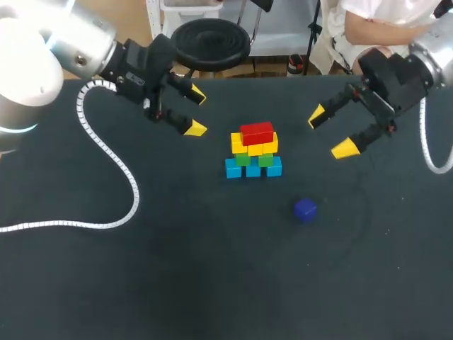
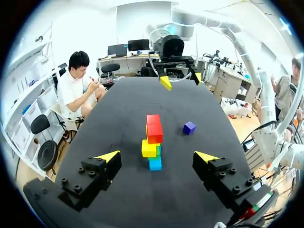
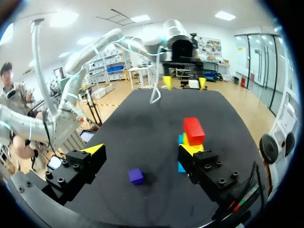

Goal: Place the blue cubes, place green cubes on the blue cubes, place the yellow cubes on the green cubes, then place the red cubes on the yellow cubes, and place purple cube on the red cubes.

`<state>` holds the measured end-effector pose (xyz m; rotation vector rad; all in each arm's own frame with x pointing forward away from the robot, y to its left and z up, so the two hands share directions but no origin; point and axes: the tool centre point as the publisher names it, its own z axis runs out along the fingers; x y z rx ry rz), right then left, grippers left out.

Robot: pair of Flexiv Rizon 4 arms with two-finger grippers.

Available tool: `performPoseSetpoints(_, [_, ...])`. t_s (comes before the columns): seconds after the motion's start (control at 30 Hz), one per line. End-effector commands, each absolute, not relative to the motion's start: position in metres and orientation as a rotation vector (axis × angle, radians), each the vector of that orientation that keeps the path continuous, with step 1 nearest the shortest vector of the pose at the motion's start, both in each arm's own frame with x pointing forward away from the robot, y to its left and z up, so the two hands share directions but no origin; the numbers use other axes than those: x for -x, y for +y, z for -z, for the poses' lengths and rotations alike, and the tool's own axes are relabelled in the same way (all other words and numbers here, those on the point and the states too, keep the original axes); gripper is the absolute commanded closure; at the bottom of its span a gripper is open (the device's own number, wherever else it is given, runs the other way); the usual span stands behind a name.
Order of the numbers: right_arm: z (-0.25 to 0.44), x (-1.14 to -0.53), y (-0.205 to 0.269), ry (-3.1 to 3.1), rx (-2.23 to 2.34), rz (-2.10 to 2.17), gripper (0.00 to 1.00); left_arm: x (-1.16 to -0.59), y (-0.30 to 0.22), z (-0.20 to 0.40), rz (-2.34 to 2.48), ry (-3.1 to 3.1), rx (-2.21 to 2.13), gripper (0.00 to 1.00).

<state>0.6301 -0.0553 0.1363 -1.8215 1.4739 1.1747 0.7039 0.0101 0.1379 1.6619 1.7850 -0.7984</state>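
The red cubes (image 1: 256, 132) top the stack (image 1: 253, 159); the purple cube (image 1: 305, 210) lies loose at its 5 o'clock. The left gripper (image 1: 196, 112) and right gripper (image 1: 330, 132) gape wide, empty; the right likely should fetch it

Head overhead; opposed wrist views sharing stack (image 1: 253, 150)

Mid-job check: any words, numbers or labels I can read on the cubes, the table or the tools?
No readable text anywhere.
The stack and purple cube: plain faces, no print.
The table: no marks.
The left tool and right tool: nothing legible.
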Motion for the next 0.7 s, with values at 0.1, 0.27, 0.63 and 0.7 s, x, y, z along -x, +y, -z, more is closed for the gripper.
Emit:
performPoseSetpoints(0.1, [-0.131,-0.584,-0.063,1.257,1.9,-1.161,0.0,-0.704,0.011,-0.138,0.798,1.783,-1.662,0.0])
performPoseSetpoints(0.27, [-0.115,-0.57,-0.065,1.238,1.906,-1.183,0.0,-0.704,0.011,-0.138,0.798,1.783,-1.662,0.0])
performPoseSetpoints(0.63, [-0.108,-0.565,-0.062,1.188,1.855,-1.205,0.0,-0.704,0.011,-0.138,0.798,1.783,-1.662,0.0])
performPoseSetpoints(0.7, [-0.108,-0.565,-0.062,1.188,1.855,-1.205,0.0,-0.704,0.011,-0.138,0.798,1.783,-1.662,0.0])
